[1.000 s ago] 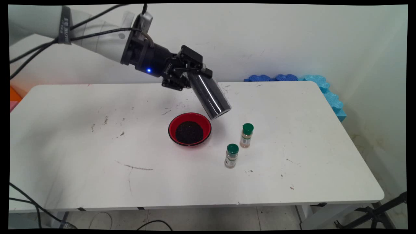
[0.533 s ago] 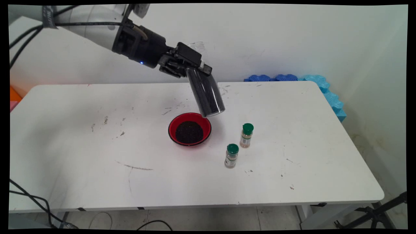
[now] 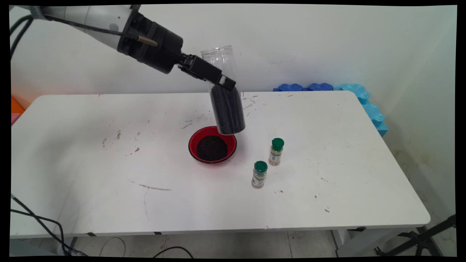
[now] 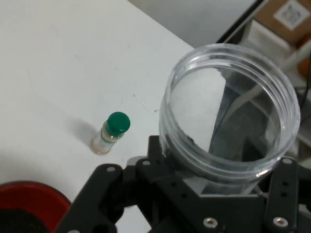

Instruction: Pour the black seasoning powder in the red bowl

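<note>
Item 1. My gripper: pinched on the clear plastic jar, one finger on each side of its wall, near mid-height. In the hand view the jar's open mouth faces the camera with the linkage clamped round it well below the rim.

Item 2. The jar: held in the air, close to upright, mouth up. Its lower half is dark with fine black grains; its upper half is clear. Its base hangs just above the 1 o'clock rim of the red bowl. Handling, as I judge it: thin, smooth plastic, likely slippery and somewhat yielding under a squeeze; bottom-heavy with the grains. Best hold is on the straight side wall, above the load, as now. No lid shows, so any tilt risks a spill.

Item 3. The bowl: on the white table, holding a dark heap of the same grains.

Item 4. Two green-capped spice bottles, upright, well apart from the jar: one at the bowl's 3 o'clock, the other at its 4 o'clock.
</note>
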`<control>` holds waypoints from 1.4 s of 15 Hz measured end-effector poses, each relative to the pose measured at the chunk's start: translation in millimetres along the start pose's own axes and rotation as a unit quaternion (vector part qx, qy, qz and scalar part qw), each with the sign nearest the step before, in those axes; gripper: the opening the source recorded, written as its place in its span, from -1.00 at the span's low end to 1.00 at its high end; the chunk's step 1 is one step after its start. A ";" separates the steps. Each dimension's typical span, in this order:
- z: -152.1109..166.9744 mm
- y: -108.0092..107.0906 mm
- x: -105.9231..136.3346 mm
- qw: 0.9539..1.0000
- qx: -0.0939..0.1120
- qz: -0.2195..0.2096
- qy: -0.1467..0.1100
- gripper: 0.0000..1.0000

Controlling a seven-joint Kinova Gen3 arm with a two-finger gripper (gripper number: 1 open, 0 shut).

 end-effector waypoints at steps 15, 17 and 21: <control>0.7 33.6 -4.8 0.967 0.019 0.253 -0.014 -1.00; 1.0 35.3 -6.3 0.965 0.021 0.263 -0.016 -1.00; 1.5 37.7 -8.9 0.961 0.023 0.273 -0.019 -1.00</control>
